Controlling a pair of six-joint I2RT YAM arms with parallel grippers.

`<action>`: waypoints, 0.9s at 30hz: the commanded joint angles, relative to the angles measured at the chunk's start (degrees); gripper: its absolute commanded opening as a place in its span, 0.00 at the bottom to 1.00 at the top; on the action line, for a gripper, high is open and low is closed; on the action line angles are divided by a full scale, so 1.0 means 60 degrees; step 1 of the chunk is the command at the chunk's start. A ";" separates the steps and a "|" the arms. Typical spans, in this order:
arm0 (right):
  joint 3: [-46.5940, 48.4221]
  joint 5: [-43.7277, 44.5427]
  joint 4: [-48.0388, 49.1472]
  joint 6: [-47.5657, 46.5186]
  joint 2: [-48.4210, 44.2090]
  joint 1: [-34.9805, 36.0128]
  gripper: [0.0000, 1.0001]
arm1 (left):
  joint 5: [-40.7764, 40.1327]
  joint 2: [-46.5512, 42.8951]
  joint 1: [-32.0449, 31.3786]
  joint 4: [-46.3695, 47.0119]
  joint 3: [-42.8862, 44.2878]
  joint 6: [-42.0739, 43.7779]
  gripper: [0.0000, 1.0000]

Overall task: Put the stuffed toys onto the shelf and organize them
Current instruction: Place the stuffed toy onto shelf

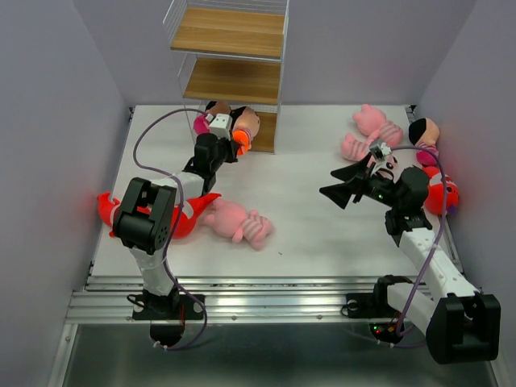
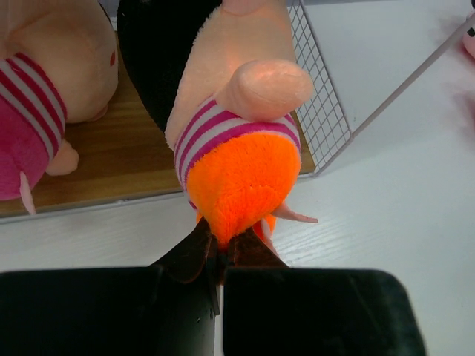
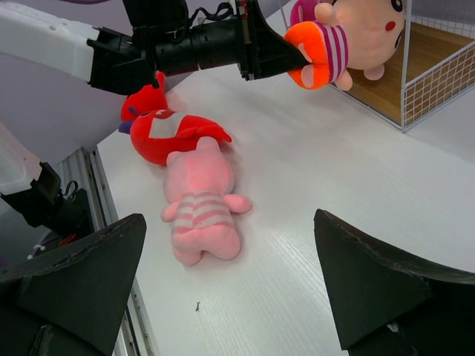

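Left wrist: my left gripper (image 2: 223,251) pinches the doll (image 2: 237,141) by its orange foot, head over the shelf (image 2: 111,172) ahead; right gripper (image 3: 230,252) gapes wide.

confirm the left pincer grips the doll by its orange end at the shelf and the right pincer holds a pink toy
Wrong about the right pincer: the right wrist view shows it wide open and empty above the table. The left pincer does grip the doll by its orange end at the shelf.
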 commanded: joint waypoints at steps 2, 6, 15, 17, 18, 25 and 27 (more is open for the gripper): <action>0.0019 -0.0139 0.0483 -0.0173 0.0029 -0.0073 1.00 | 0.0106 0.0136 0.0215 0.0189 0.0816 0.0167 0.00; 0.0019 -0.0154 0.0483 -0.0187 0.0058 -0.0073 1.00 | 0.0194 0.0531 0.0318 -0.0323 0.1430 0.0372 0.00; 0.0034 -0.0169 0.0483 -0.0202 0.0102 -0.0073 1.00 | 0.0063 0.1015 0.0362 -0.0690 0.2017 0.0592 0.00; 0.0034 -0.0169 0.0483 -0.0202 0.0131 -0.0073 1.00 | 0.0019 0.1118 0.0376 -0.0749 0.2134 0.0592 0.00; 0.0034 -0.0183 0.0483 -0.0202 0.0131 -0.0073 1.00 | 0.0004 0.1162 0.0391 -0.0778 0.2193 0.0592 0.00; 0.0048 -0.0198 0.0483 -0.0202 0.0160 -0.0073 1.00 | -0.0317 0.1382 0.0420 -0.1012 0.2486 0.0548 0.04; 0.0048 -0.0213 0.0483 -0.0202 0.0160 -0.0073 1.00 | -0.0362 0.1426 0.0435 -0.1027 0.2530 0.0519 0.04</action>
